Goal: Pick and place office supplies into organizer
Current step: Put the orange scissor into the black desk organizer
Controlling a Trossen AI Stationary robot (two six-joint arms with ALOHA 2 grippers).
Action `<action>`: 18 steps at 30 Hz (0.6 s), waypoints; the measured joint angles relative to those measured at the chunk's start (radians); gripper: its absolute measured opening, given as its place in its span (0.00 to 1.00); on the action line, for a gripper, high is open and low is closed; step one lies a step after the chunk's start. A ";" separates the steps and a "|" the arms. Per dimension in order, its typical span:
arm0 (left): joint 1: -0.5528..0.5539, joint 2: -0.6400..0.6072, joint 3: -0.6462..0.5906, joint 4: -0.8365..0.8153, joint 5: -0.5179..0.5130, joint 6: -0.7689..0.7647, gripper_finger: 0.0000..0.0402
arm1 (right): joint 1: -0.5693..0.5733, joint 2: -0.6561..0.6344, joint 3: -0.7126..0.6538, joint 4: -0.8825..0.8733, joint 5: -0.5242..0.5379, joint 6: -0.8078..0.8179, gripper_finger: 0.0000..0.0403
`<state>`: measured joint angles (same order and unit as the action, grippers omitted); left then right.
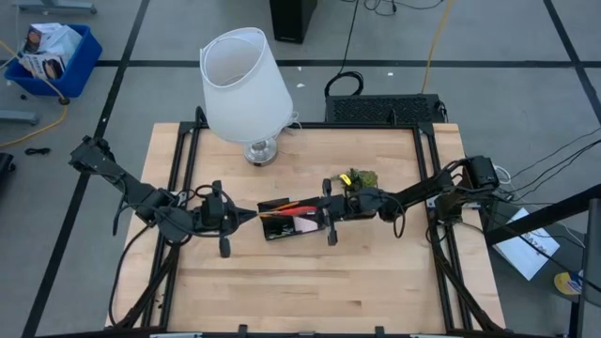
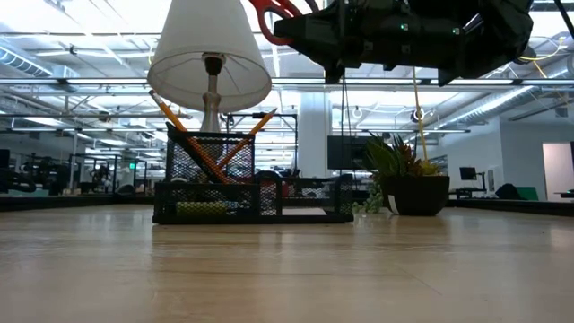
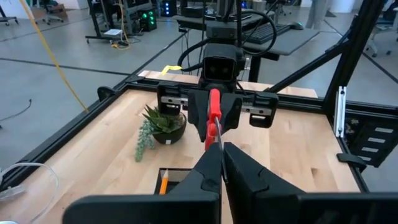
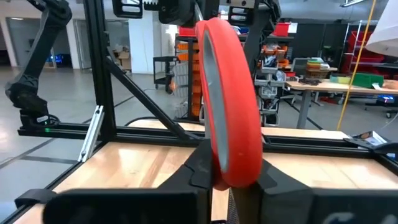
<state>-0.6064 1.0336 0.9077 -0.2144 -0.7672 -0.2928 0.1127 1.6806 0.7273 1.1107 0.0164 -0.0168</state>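
Scissors (image 3: 213, 118) are held in the air between the two tools, directly above the organizer (image 1: 293, 222) at the middle of the table (image 1: 310, 291). The right tool (image 3: 213, 115) is closed on the red handle; the left tool (image 3: 221, 163) is shut with its tips at the blade end — whether it grips the blade cannot be told. The scissors' long axis runs across the table from one arm to the other, roughly level. Judgement: the placing depends on tipping that axis blade-down into a compartment — the right tool carries the load.
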 joint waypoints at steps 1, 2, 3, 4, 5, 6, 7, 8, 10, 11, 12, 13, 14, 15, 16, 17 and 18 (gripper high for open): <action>0.000 0.000 0.000 0.000 -0.001 -0.004 0.02 | 0.000 0.000 0.000 0.000 0.001 0.004 0.06; 0.000 0.000 0.000 0.000 -0.001 -0.005 0.03 | 0.000 0.000 0.000 -0.001 0.001 0.010 0.06; 0.000 0.000 0.000 0.000 -0.001 -0.009 0.04 | 0.000 0.000 0.000 -0.001 0.001 0.019 0.06; 0.000 0.000 0.000 0.001 -0.002 -0.020 0.06 | 0.000 0.000 0.000 -0.001 0.001 0.025 0.06; 0.000 0.000 0.000 0.000 -0.002 -0.031 0.09 | 0.000 0.000 0.000 -0.001 0.002 0.027 0.06; 0.000 0.000 0.000 0.001 -0.003 -0.041 0.11 | 0.000 0.000 0.000 -0.004 0.004 0.027 0.06; 0.000 -0.001 0.000 0.000 -0.012 -0.044 0.13 | 0.000 0.000 0.000 -0.008 0.005 0.029 0.06; 0.000 -0.006 0.000 -0.002 -0.024 -0.043 0.16 | 0.000 0.000 0.000 -0.015 0.007 0.034 0.06; -0.004 -0.029 0.000 -0.021 -0.035 -0.032 0.22 | 0.000 0.000 0.000 -0.043 0.012 0.051 0.06; -0.007 -0.048 0.000 -0.035 -0.036 -0.031 0.25 | 0.000 0.000 0.000 -0.060 0.016 0.062 0.06; -0.011 -0.069 0.000 -0.054 -0.037 -0.033 0.28 | 0.000 0.000 0.000 -0.075 0.021 0.074 0.06; -0.014 -0.093 0.000 -0.080 -0.036 -0.043 0.31 | 0.000 0.000 0.000 -0.091 0.035 0.088 0.06; -0.018 -0.118 0.000 -0.109 -0.033 -0.055 0.34 | 0.002 -0.001 0.000 -0.110 0.050 0.100 0.06; -0.024 -0.144 0.000 -0.141 -0.026 -0.064 0.37 | 0.005 -0.003 0.000 -0.134 0.067 0.110 0.06; -0.029 -0.169 0.000 -0.176 -0.018 -0.077 0.40 | 0.008 -0.012 0.000 -0.171 0.093 0.113 0.06; -0.036 -0.192 0.000 -0.214 -0.014 -0.096 0.43 | 0.013 -0.026 -0.001 -0.212 0.123 0.114 0.06; -0.043 -0.212 0.000 -0.248 -0.009 -0.119 0.45 | 0.016 -0.044 0.000 -0.249 0.149 0.115 0.06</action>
<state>-0.6493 0.8220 0.9073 -0.4628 -0.7764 -0.4116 0.1289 1.6366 0.7274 0.8621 0.1650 0.0979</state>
